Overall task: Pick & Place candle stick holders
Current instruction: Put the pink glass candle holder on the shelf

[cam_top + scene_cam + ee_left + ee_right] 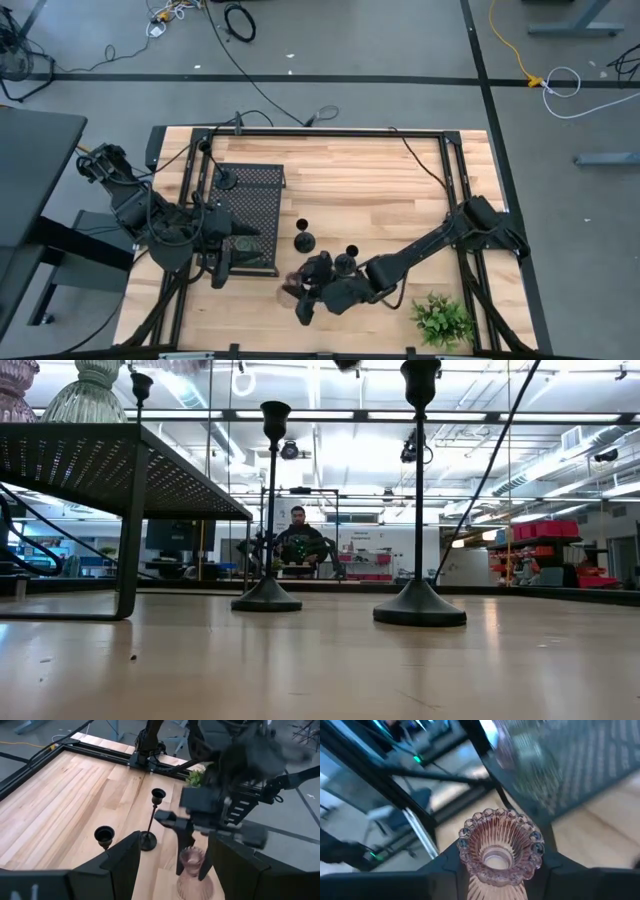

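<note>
- My right hand (300, 300) is near the front edge of the surface (400, 190), a little left of its middle, with the pink glass holder (500, 845) standing between its two fingers.
- State of the right hand: the left wrist view shows a finger on each side of the holder's neck, and my own wrist view shows the scalloped rim filling the gap between the dark fingers. I judge it clenched on the pink glass holder, though I cannot confirm from these views that both pads bear on the glass.
- The holder's long axis stands upright, its open cup facing up toward my wrist camera and its wider foot below the fingers. I cannot tell whether the foot rests on the wood or has cleared it.
- The deciding relation: the black perforated stand (248, 205) lies toward the left edge from my right hand, and it carries the deck on which glass holders (85, 395) already stand. The coming move, as I judge it, is a lift and then a carry leftward.
- Two black stem holders (303, 240) stand just behind my right hand, toward the rear edge; a third (228, 181) is on the stand. The stems are tall and thin, and I judge a wide sweep could tip them.
- My left hand (222, 262) waits open at the stand's front edge, holding nothing. It is nearer the stand; my right is the one on the holder.
</note>
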Tool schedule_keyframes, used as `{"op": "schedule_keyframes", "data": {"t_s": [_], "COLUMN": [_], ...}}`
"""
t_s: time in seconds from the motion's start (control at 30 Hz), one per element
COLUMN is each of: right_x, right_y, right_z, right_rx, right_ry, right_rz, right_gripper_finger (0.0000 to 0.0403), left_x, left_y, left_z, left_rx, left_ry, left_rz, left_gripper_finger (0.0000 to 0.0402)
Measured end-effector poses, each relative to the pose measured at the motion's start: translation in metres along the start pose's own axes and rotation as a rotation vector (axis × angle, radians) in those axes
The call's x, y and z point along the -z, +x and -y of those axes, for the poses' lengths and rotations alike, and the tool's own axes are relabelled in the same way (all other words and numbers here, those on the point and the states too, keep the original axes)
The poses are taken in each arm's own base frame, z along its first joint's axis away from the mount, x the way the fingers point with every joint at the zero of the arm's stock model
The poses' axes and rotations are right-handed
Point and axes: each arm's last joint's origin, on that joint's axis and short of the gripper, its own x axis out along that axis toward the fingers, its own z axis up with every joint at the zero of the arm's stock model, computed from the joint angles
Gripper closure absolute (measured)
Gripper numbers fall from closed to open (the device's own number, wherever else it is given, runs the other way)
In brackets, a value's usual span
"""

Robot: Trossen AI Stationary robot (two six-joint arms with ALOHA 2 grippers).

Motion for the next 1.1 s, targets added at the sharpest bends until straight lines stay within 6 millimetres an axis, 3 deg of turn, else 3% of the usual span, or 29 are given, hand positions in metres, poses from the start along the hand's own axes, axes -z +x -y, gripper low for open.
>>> {"op": "schedule_keyframes", "data": {"t_s": [0.37,0.83,1.1], "right_x": [-0.045,-0.062,-0.059], "right_y": [0.001,0.012,0.025], "right_z": [0.008,0.022,0.030], "right_rx": [-0.057,-0.079,-0.080], "right_ry": [0.002,-0.021,-0.020], "right_rz": [0.121,0.148,0.140], "right_gripper_finger": [0.0273,0.0273,0.0273], "left_x": [0.000,0.000,0.000], "left_y": [0.000,0.000,0.000], "left_z": [0.000,0.000,0.000], "left_rx": [0.000,0.000,0.000], "left_ry": [-0.002,-0.001,0.000], "left_rz": [0.000,0.000,0.000], "left_gripper_finger": [0.0168,0.0168,0.0168]}}
